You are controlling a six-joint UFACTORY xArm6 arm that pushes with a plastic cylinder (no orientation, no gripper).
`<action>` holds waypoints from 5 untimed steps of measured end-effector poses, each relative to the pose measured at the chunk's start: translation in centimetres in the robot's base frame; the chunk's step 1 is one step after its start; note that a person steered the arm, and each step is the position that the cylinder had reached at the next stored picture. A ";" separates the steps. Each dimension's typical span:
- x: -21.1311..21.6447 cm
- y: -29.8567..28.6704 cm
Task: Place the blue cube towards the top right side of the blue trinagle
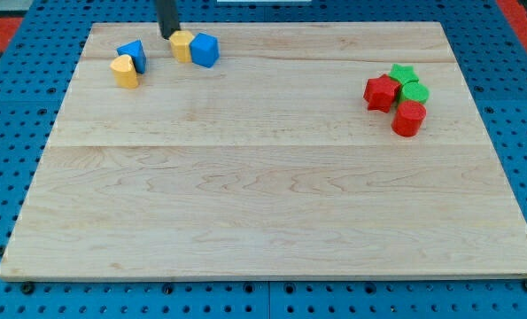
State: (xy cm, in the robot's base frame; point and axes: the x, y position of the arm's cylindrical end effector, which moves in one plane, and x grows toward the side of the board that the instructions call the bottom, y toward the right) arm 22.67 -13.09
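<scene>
Now my tip [168, 35] touches no blue cube [205, 50].
Light, rigid, slippery block beside yellow hexagon; no fingers exist, push its flat face.

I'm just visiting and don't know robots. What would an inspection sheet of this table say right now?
Surface: wooden board, on a blue pegboard.
Job's things: blue cube touching a yellow block; blue triangle to their left, against a yellow block.
Clutter: red star, green star, green block, red block, clustered right.
Grippers: none; my tip sits at the yellow block's left.
Cables: nothing seen.
Surroundings: red strips at the top corners.
</scene>
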 end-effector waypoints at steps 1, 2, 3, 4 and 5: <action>6.9 2.5; 11.5 4.5; 11.0 8.9; 7.1 10.1; 5.3 10.3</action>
State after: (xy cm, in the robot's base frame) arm 27.98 -2.76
